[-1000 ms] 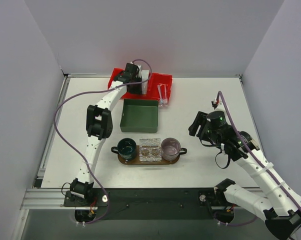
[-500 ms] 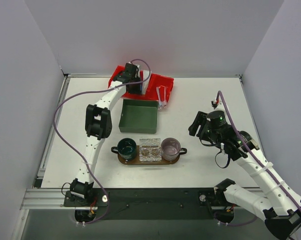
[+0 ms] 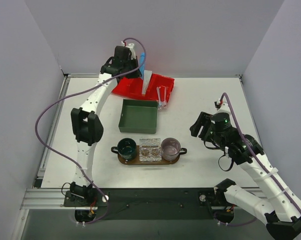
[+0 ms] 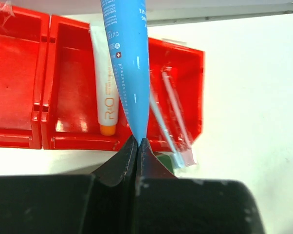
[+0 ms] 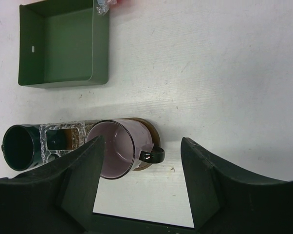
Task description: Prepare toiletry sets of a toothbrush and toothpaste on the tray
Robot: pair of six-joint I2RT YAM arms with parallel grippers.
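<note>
Toothpaste: two tubes, one blue tube (image 4: pixel 129 63) and one white tube (image 4: pixel 106 83). Toothbrushes (image 4: pixel 172 114): two, slim, in clear wrap, side by side. Mugs: two, a dark green mug (image 3: pixel 126 147) and a pink mug (image 3: pixel 170 148). One tray (image 3: pixel 149 162), one red bin (image 4: pixel 20 73), one green box (image 3: pixel 139 116), one silvery block (image 3: pixel 150 149).

Blue tube pinched at its thin flat end by the left gripper (image 4: pixel 137 142), jaws pressed tight on it. Lifted above the back part of the red bin, close to the rear wall. Long axis running straight away from the jaws, widening toward the far end, that end cut off by the top edge of the wrist view; near upright in the top view. White tube leaning in the bin just right of a divider, orange end toward the bin's near wall. Toothbrushes farther right in the bin, slanted a little against the white tube; any divider between them hidden behind the blue tube.

Right gripper (image 5: pixel 140 144) hanging above the table, right of the tray, fingers well apart, gripping nothing.

Tray near the table's front edge, long axis left to right, green mug at its left end, pink mug at its right end, silvery block between them. Green box between bin and tray, just beside the bin. Broad white tabletop right of bin and box as far as the right arm; narrower strip left of the box.
</note>
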